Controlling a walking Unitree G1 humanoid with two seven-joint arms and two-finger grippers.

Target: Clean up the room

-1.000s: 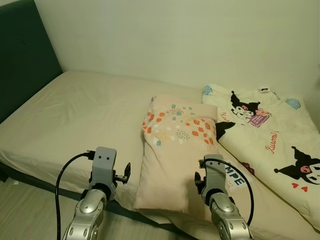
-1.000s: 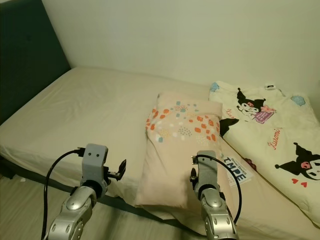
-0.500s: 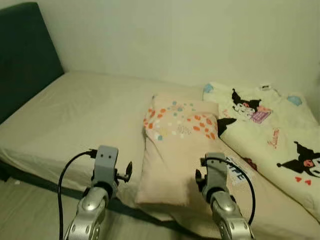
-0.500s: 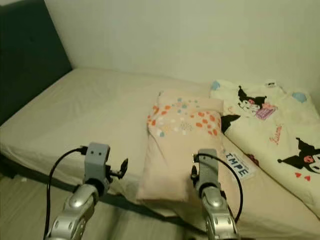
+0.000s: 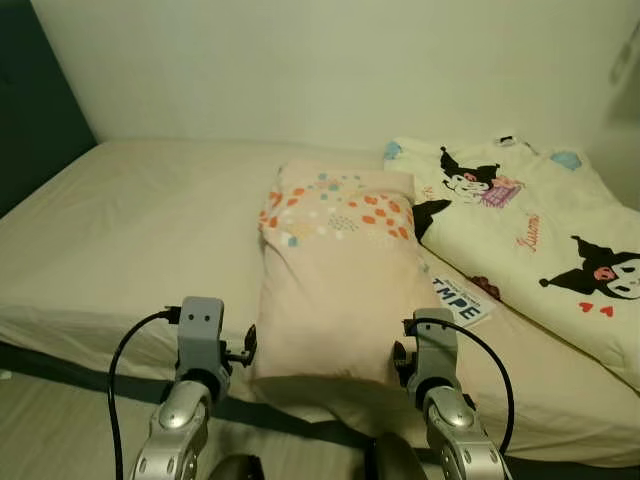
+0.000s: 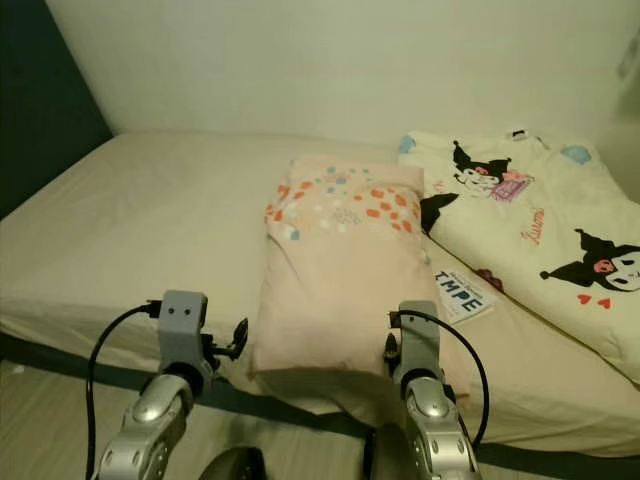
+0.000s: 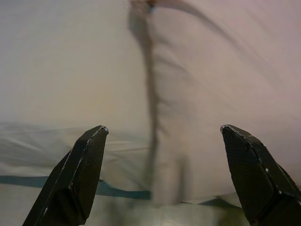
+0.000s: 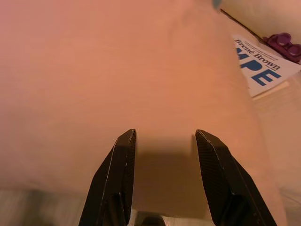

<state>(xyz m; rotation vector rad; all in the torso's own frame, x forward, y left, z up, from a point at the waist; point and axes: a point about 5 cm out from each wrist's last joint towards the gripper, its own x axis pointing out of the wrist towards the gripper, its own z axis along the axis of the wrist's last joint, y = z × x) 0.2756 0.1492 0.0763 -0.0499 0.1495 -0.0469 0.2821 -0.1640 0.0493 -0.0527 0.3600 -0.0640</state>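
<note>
While both silver arms reached forward from the foot of the frame, the left gripper hung just before the near edge of the bed, off the pillow's left side, its two black fingers spread wide with nothing between them. In its wrist view the pillow's left flank and the pale sheet lay ahead, with a dark band of bed frame below.

The right gripper sat at the pillow's near right corner, its fingers set a moderate way apart, pointing at the peach cloth; whether the tips touched the fabric could not be told. A black cable looped from each wrist.

The pillow lay lengthwise on the mattress, its near end at the bed's front edge between the two grippers, its far end printed with orange, teal and white spots. Just right of it, partly tucked under its side, lay a book with a white cover and large blue letters, and a small purple thing rested beside the book in the right wrist view.

Farther right spread a cream quilt printed with black cartoon figures, reaching to the wall. At far left stood a dark headboard, and a plain pale wall closed the scene behind the bed.
</note>
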